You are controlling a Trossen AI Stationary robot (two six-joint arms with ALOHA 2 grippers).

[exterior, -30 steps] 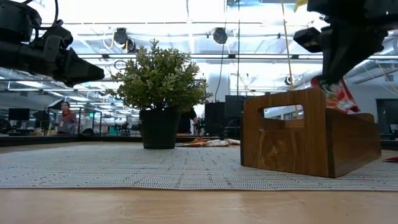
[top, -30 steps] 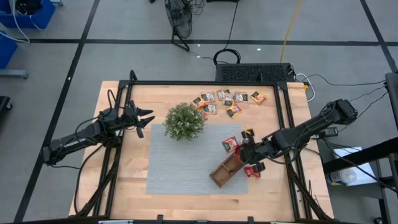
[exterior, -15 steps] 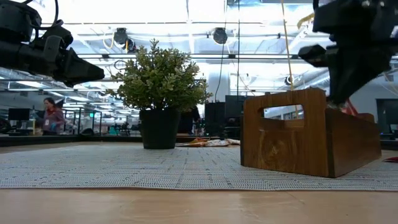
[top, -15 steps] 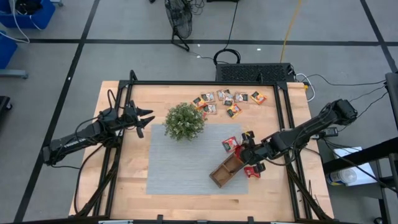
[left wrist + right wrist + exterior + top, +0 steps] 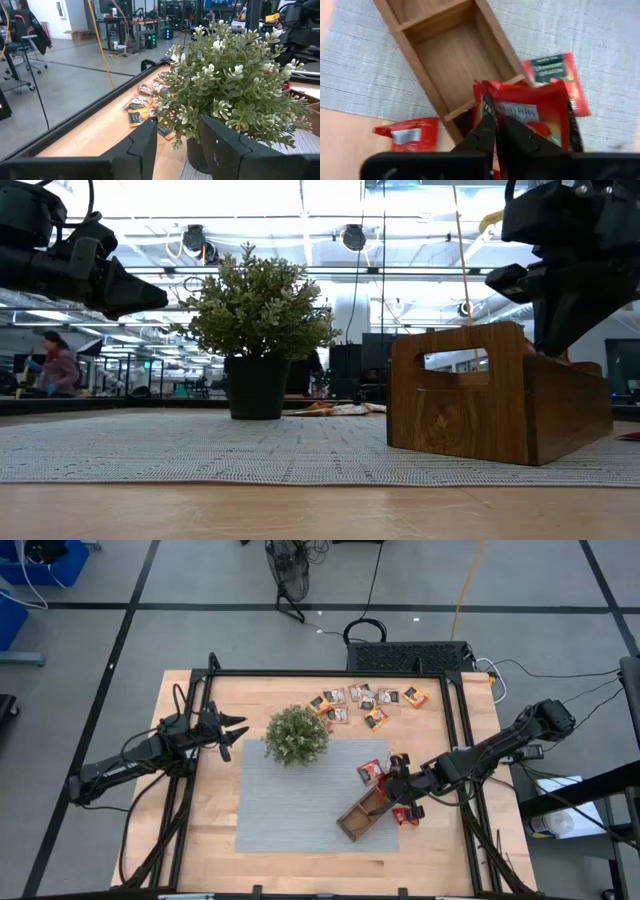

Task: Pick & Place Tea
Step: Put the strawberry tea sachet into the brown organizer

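A brown wooden tray (image 5: 365, 812) lies slantwise on the grey mat (image 5: 290, 800). My right gripper (image 5: 397, 792) reaches down into the tray's right end, shut on a red tea sachet (image 5: 530, 110). Two red sachets lie flat beside the tray, one on the mat (image 5: 552, 74) and one on the wood (image 5: 406, 135). Several more sachets (image 5: 365, 702) lie at the table's far edge. My left gripper (image 5: 236, 730) stands open and level, left of the plant (image 5: 296, 735), holding nothing. My right gripper pinches the red sachet by its upper edge (image 5: 486, 99) between its two fingers. The fingers slant down from the table's right side. The sachet stands on edge in the tray's end compartment (image 5: 465, 112); its lower part is hidden behind the fingers.
The potted plant (image 5: 258, 320) stands on the mat's far left corner. The tray's other two compartments (image 5: 447, 47) show bare wood. A black frame (image 5: 462, 740) runs around the table. People move in the room beyond the table.
My right gripper has gone down toward the tray with the red sachet. The sachet hung above the tray's wall before; now it sits inside the tray, hidden behind the wall in the low view.
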